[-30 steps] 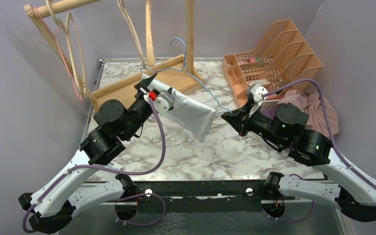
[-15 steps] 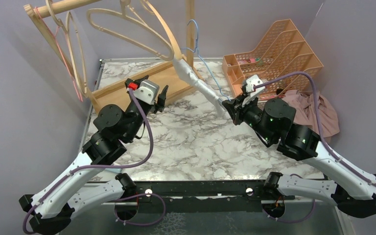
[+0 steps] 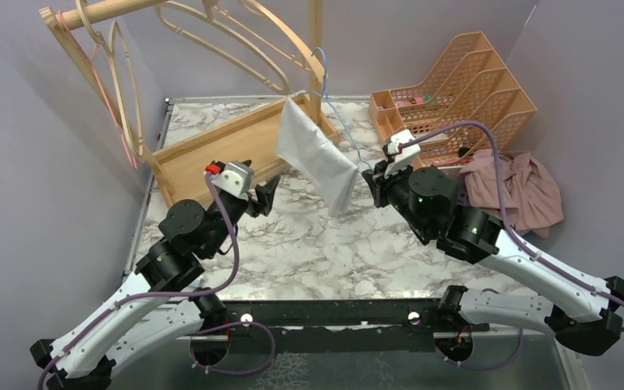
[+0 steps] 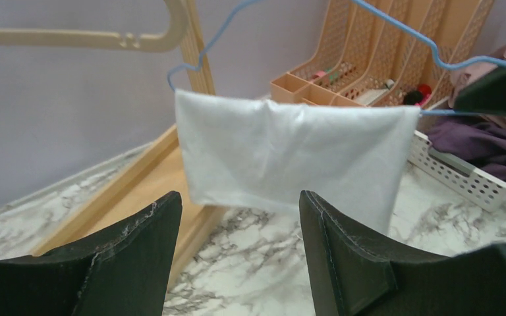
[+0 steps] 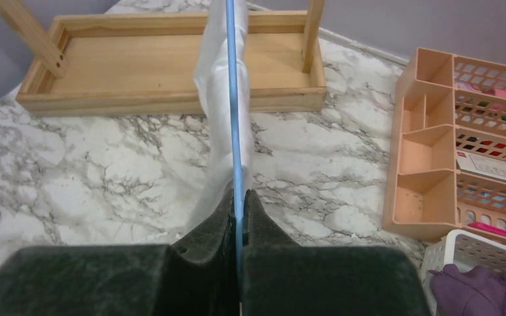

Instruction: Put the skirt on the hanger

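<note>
Above the marble table [image 3: 325, 244], in front of the wooden rack [image 3: 211, 154], the white skirt [image 3: 313, 158] now hangs folded over the lower bar of the blue wire hanger [image 5: 232, 79]. One second ago the left gripper [image 3: 262, 193] was already open next to this cloth. Since then it has moved back toward its base, and its jaws stand apart with nothing between them. The right gripper [image 5: 238, 197] is closed tightly on the end of the hanger wire and holds it up in the air. It seems the draping step is done. What probably remains is to check that the skirt does not slide off.
</note>
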You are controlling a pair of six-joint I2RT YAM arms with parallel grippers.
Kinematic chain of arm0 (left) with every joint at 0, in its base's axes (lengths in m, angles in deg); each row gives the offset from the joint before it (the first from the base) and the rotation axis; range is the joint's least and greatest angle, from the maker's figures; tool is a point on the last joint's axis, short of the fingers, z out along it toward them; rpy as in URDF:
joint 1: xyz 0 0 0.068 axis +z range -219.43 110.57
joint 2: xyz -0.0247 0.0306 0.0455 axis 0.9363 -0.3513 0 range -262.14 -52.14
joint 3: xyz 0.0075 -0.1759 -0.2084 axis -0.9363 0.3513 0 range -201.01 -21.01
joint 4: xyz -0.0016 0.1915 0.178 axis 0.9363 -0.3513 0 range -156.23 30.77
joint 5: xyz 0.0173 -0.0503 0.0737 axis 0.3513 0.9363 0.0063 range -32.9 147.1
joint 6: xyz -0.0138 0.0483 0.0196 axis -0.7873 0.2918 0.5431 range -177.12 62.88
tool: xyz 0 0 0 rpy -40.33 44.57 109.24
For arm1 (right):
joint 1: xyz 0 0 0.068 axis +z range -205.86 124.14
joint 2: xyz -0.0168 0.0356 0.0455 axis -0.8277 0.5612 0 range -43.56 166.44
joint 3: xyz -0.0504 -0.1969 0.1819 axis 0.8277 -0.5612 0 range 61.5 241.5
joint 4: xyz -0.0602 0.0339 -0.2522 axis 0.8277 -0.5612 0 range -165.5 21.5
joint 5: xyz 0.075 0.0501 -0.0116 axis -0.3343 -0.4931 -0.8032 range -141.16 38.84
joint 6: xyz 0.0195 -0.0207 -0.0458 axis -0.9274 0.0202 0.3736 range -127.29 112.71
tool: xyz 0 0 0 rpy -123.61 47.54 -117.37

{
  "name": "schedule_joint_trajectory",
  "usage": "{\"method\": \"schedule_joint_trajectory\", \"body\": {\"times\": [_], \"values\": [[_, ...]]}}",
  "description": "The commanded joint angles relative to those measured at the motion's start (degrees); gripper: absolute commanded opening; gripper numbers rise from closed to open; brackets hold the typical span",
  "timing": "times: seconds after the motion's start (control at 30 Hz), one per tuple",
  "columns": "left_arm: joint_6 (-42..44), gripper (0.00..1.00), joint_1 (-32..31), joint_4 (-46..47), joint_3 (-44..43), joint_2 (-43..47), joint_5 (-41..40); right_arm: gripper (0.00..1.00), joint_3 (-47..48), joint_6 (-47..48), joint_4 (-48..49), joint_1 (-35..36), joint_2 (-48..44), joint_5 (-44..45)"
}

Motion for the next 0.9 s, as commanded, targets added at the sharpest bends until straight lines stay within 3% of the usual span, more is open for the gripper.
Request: {"method": "schedule_joint_trajectory", "body": {"times": [0.0, 0.27, 0.47, 0.63, 0.73, 0.8, 0.87], "values": [[-8.0, 0.68, -0.1, -0.3, 3.3, 1.2, 4.6, 0.01, 2.9, -2.3, 8.1, -0.1, 2.4, 9.0], [-10.3, 0.68, -0.1, 0.2, 5.1, 0.3, 7.4, 0.01, 0.3, -4.2, 12.7, -0.1, 4.5, 8.6], [-11.9, 0.69, 0.0, 1.3, 6.6, -0.4, 5.2, 0.01, -6.8, -7.3, 15.9, -0.1, 2.7, 8.6], [-15.8, 0.66, -0.1, 2.2, 7.9, -1.4, 4.0, 0.01, -5.7, -7.5, 17.6, -0.8, 4.6, 7.1], [-18.7, 0.64, -0.1, 2.7, 8.5, -2.2, 3.9, 0.01, -2.7, -7.9, 17.9, -6.0, 6.8, 1.7], [-20.1, 0.63, -0.1, 3.2, 8.9, -2.9, 4.1, 0.01, -1.6, -8.9, 18.8, -11.5, 7.5, -9.1], [-20.7, 0.63, -0.1, 3.7, 9.1, -3.6, 5.2, 0.01, -0.1, -9.2, 19.7, -14.9, 8.5, -14.1]]}}
